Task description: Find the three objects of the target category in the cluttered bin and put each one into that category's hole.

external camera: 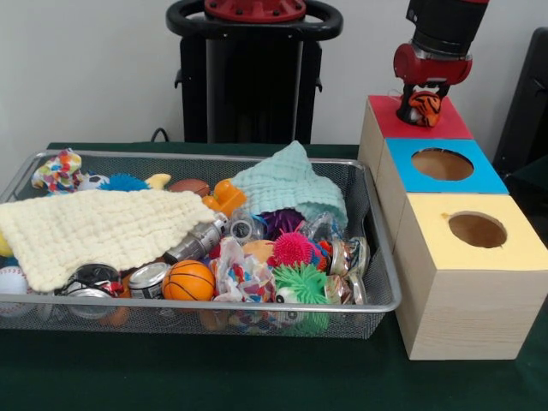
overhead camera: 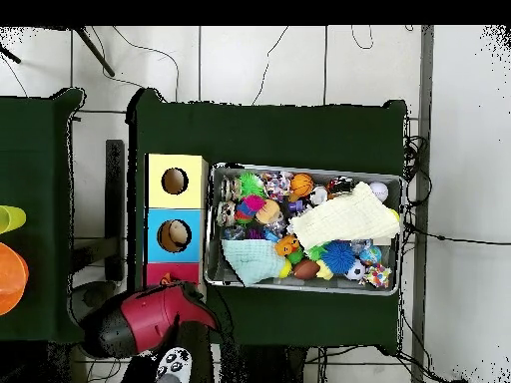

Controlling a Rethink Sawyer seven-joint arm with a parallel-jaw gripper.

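One orange striped toy in tool, over red box

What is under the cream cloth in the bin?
The cream cloth covers the left part of the wire bin. Poking out below its edge are metal cans and a small basketball. Whatever lies beneath its middle is hidden.

No legible text, label, brand, number or sign appears in either view; the cans in the wire bin show printed wrappers, but nothing on them can be read; the box tops carry plain colour only.
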